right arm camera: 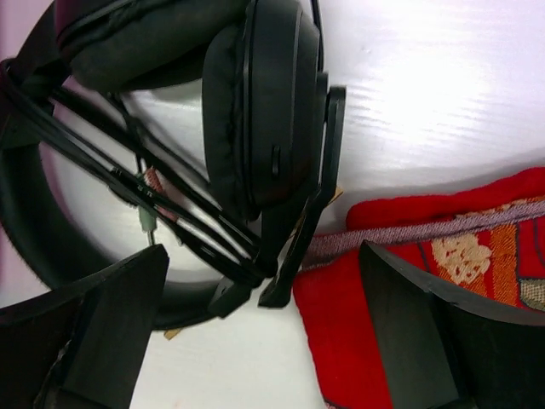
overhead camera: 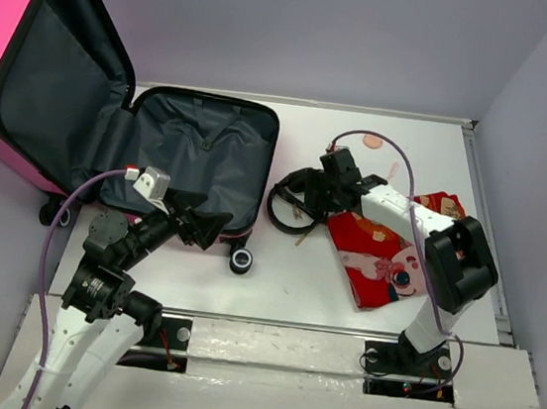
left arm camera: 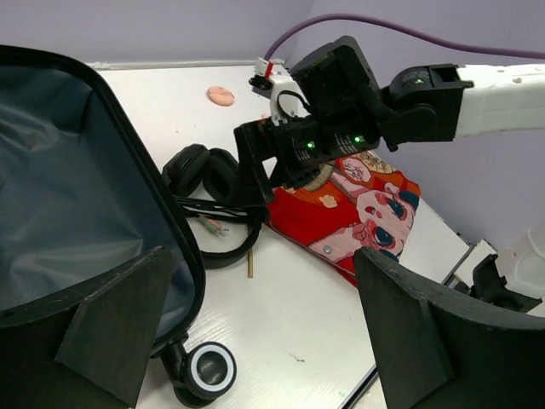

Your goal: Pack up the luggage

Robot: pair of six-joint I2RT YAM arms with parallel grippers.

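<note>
The luggage [overhead camera: 204, 156] takes up the left half of the top view, lying open on the white table [overhead camera: 293, 292]. Its lid stands tilted up into the upper left corner. The outer shell is glossy, hard and hot pink, the corners are rounded and a black zipper trim runs round the rim. Both halves are lined with dark grey fabric, smooth in the lid and creased in the base, which lies flat. A black wheel [overhead camera: 241, 260] with a pale ring sits at the base's near right corner.

The left gripper [overhead camera: 209, 229] hovers at the near rim of the base, lower left of centre. Its two wedge-shaped matte black fingers are spread wide with nothing between them. Whether one brushes the rim cannot be told.

Right of the case, near the middle of the view, lie black headphones [overhead camera: 292, 202]. They have a curved band, thick padded ear cushions and a thin tangled cable. In the left wrist view a small round, flat, salmon-pink piece [left arm camera: 220, 95] rests on the table near the top, beyond the headphones.

The right gripper [overhead camera: 317, 195] hangs right over the headphones. In its own camera the fingers are parted and clasp nothing, one near the band and one above the cloth.

The red patterned cloth [overhead camera: 387, 253] lies centre right, folded into a soft, flat rectangle. It is woven with cartoon figures, and its edge lies just beside the headphones.
</note>
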